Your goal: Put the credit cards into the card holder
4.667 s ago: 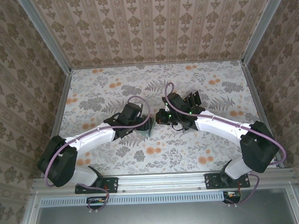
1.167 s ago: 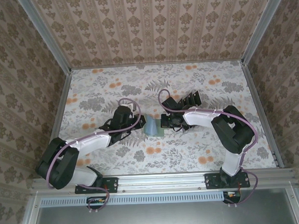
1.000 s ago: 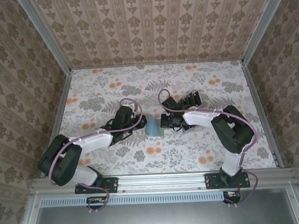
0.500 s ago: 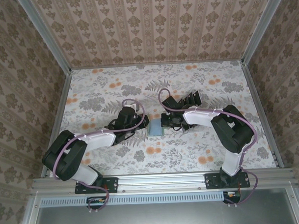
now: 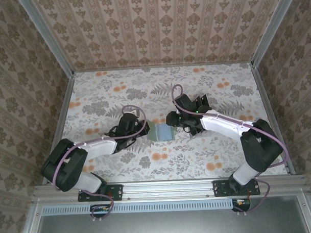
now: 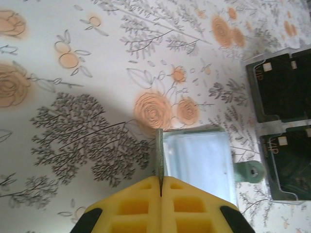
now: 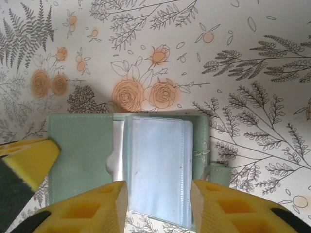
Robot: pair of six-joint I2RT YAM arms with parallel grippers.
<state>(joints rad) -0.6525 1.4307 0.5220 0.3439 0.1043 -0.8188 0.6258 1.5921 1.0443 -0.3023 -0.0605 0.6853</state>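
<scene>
Well, my left end effector (image 6: 160, 183) pinches the card holder (image 7: 82, 155) by its cover; my right end effector (image 7: 158, 190) hovers over it, jaws apart. The credit cards (image 5: 198, 102) stand just beyond the card holder, nearer my right.

Left gripper (image 6: 160, 183) clamped, right gripper (image 7: 159, 190) spread.

One sage-green card holder (image 7: 83, 156), one clear rack (image 6: 270, 125) with two black credit cards (image 6: 284, 87) visible in it, and two white-and-black arms (image 5: 98, 145).
</scene>
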